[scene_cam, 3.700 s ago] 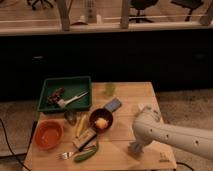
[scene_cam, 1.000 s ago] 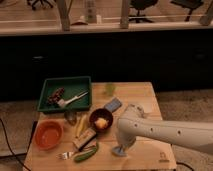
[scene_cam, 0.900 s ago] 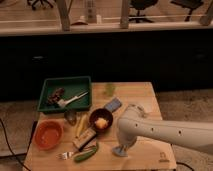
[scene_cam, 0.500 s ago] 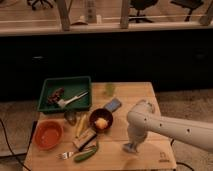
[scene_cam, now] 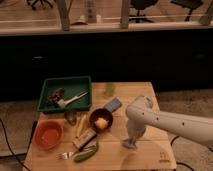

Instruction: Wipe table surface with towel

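Camera view: gripper down on the table, finger state can't be told, small grey-blue towel apparently pressed beneath it, bowl to its left; wiping stroke seems underway, next sweep needs bare planks.

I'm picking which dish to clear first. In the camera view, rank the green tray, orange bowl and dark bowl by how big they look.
1. Green tray, plainly largest.
2. Orange bowl.
3. Dark bowl; it sits slightly farther back, so the gap with the orange bowl is unsure.

The hand is down at the table's front right.
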